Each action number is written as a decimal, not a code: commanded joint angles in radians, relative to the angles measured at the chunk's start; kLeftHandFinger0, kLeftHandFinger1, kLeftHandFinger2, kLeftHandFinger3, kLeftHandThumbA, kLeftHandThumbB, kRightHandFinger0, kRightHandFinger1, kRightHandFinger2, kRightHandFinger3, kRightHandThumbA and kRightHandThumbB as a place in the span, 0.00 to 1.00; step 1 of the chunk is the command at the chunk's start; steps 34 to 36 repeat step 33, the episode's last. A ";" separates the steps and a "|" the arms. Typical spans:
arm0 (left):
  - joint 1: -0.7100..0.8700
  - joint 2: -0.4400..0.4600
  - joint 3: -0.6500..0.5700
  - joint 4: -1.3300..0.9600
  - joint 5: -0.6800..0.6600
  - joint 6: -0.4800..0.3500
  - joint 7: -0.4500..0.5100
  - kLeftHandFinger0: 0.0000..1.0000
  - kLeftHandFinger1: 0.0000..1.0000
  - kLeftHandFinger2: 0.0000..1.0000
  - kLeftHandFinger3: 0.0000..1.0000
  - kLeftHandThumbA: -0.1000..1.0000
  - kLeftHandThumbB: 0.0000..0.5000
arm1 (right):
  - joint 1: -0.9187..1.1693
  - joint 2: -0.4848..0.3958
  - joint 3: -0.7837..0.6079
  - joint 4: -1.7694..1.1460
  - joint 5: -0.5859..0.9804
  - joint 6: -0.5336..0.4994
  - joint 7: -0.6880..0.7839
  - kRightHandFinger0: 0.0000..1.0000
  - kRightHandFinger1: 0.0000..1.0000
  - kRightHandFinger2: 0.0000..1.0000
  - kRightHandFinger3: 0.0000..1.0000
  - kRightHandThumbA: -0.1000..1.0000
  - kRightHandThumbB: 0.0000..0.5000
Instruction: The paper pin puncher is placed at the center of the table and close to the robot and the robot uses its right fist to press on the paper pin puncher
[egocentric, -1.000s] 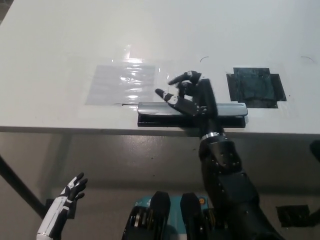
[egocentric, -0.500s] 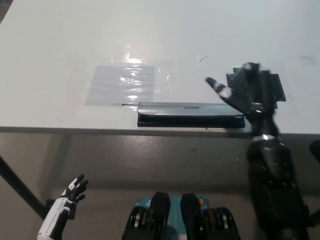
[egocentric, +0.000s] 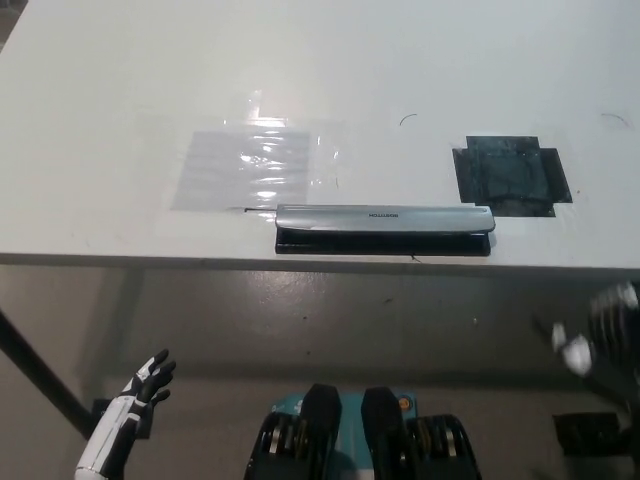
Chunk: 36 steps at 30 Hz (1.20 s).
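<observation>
Head view: the paper pin puncher (egocentric: 384, 229) lies along the bench's (egocentric: 120, 80) near edge, untouched. Right hand (egocentric: 598, 340) blurs at 4 o'clock, grip unclear; left hand (egocentric: 143, 385) hangs at 7 o'clock, fingers spread.

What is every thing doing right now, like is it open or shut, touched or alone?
paper pin puncher: lying flat near the table's front edge, nothing touching it.
right hand: off the table at the lower right, blurred, open or shut unclear.
left hand: low at the lower left, open, holding nothing.
clear plastic sheet: flat on the table.
black patch: flat on the table.
</observation>
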 joint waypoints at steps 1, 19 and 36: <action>-0.018 0.022 -0.001 -0.037 -0.006 -0.030 -0.022 1.00 1.00 1.00 1.00 1.00 0.40 | 0.065 -0.061 0.036 -0.003 0.032 0.038 0.102 0.44 0.45 0.48 0.47 1.00 0.40; -0.024 0.026 -0.004 -0.042 -0.003 -0.023 -0.022 1.00 1.00 1.00 1.00 1.00 0.41 | -0.037 -0.077 0.157 0.416 -0.174 -0.003 0.109 1.00 1.00 1.00 1.00 1.00 0.80; -0.023 0.023 0.001 -0.036 0.001 -0.039 -0.015 1.00 1.00 1.00 1.00 1.00 0.43 | -0.061 -0.065 0.149 0.460 -0.182 -0.012 0.118 1.00 1.00 1.00 1.00 1.00 0.78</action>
